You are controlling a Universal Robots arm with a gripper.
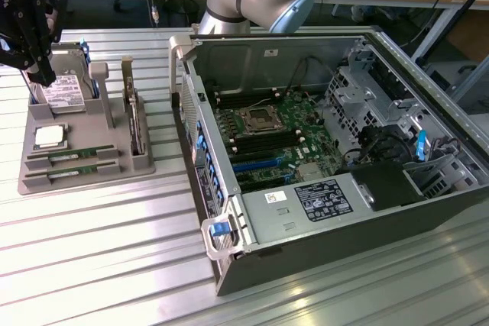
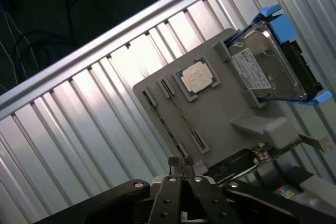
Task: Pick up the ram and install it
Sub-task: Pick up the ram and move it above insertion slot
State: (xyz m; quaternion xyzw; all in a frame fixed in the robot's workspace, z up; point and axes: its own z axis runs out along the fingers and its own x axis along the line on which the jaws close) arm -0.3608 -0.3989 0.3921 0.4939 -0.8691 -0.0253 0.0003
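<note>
The black gripper hangs over the far end of the grey moulded parts tray, above the boxy silver hard drive in its blue carrier. In the wrist view its fingers are pressed together with nothing between them. The ram, a long, thin green circuit-board stick, sits untouched in a slot at the tray's near end. It is just beside a second stick of the same kind and near the square silver processor chip. The tray rests on a slatted aluminium table. To the exterior view's right stands the open dark computer case, with a green motherboard whose black memory slots flank the processor socket; whether any slot is occupied cannot be told. Assessment: the pick-up has not begun, and the gripper is well apart from the ram. To do this step well, the fingers would need to be parted before any descent. The gripper should be centred over the stick's mid-length and squared to its flat faces, so the pads meet the board evenly. The neighbouring stick is close, so clearance on that side is tight. A straight lift along the slot is advisable, as any tilt is likely to bind the board.
</note>
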